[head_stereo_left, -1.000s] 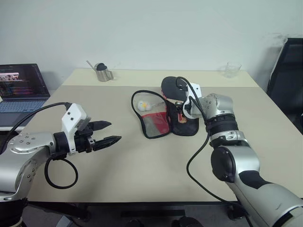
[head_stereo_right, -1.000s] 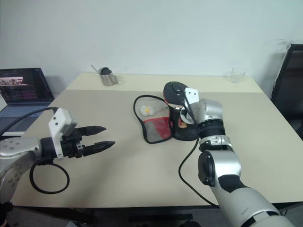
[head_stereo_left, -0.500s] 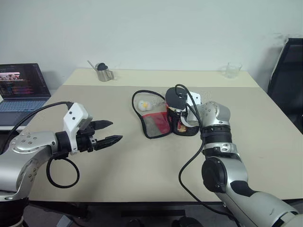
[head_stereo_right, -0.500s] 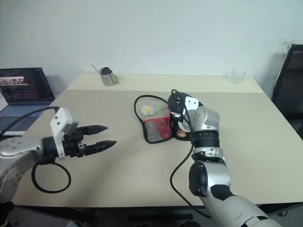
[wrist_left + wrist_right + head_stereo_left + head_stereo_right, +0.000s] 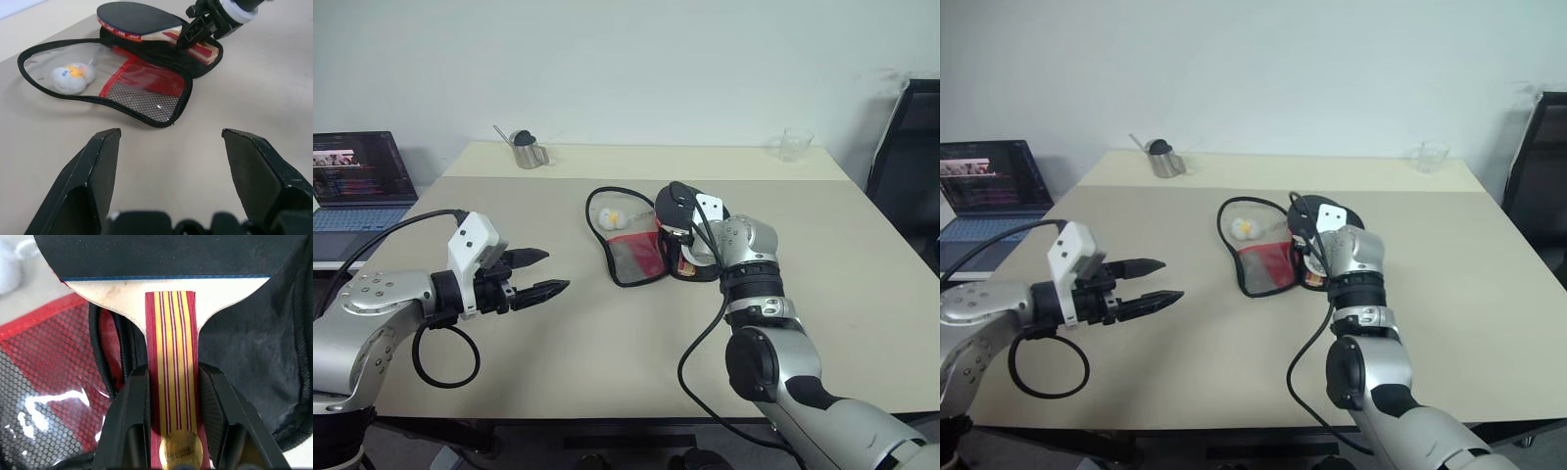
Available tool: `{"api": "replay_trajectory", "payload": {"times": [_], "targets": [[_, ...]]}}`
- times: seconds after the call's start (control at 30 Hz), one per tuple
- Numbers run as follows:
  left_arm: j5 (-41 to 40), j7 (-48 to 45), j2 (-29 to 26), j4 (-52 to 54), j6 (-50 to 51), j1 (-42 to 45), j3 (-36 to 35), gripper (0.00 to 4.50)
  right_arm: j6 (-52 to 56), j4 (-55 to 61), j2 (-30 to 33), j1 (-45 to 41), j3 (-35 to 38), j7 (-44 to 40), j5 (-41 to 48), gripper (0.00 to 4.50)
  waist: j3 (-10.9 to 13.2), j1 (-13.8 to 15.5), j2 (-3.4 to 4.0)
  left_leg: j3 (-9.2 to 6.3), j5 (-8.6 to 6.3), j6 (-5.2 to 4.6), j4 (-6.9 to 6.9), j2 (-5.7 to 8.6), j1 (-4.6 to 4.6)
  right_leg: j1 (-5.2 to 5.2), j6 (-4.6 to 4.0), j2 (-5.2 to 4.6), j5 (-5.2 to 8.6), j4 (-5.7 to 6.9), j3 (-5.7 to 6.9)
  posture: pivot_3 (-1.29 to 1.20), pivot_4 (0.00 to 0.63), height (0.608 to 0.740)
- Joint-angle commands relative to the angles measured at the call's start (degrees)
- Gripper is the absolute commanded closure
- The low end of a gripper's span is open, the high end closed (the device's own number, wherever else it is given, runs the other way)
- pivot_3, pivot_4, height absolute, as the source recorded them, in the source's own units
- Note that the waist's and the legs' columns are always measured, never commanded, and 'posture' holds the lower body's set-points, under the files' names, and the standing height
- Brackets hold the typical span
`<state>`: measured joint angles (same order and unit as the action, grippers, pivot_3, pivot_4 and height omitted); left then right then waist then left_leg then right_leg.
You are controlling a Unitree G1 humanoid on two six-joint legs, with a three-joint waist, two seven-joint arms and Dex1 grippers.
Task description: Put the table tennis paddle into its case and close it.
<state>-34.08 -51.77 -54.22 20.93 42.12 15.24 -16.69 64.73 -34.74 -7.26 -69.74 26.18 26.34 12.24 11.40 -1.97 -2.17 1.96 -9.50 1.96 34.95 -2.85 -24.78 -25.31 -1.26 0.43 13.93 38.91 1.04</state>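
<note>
The table tennis paddle has a black blade and a red-and-yellow striped handle. My right gripper is shut on that handle. It holds the paddle low over the black half of the case, blade pointing away from me. Whether the paddle touches the case I cannot tell. The case lies unzipped at mid-table, its red mesh flap spread to the left with a white-yellow charm on it. My left gripper hovers open over bare table, well left of the case, pointing at it.
A metal cup stands at the far left of the table and a clear glass at the far right. A laptop sits beyond the table's left edge and a black chair stands to the right.
My right gripper has brought the paddle down and slightly back onto the black half of the case, with the wrist swinging round. The left gripper has stayed where it was.
</note>
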Motion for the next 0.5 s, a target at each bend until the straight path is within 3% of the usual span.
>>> {"api": "replay_trajectory", "payload": {"times": [0.03,0.5], "targets": [[-1.2,0.5,-0.6,2.4,0.2,-0.3,-2.1,0.88,-3.0,0.0,0.9,-1.7,-1.3,0.4,-0.4,3.49,0.0,0.0,0.0,0.0,0.0,0.0,0.0,0.0,0.0,0.0,0.0,0.0,0.0,0.0,0.0,0.0,0.15,0.74],[-1.8,1.2,-1.3,2.5,0.3,-0.8,-2.4,0.88,-7.0,-4.5,2.5,-2.7,-3.1,0.6,-0.6,3.49,0.0,0.0,0.0,0.0,0.0,0.0,0.0,0.0,0.0,0.0,0.0,0.0,0.0,0.0,-0.01,0.0,0.15,0.74]]}}
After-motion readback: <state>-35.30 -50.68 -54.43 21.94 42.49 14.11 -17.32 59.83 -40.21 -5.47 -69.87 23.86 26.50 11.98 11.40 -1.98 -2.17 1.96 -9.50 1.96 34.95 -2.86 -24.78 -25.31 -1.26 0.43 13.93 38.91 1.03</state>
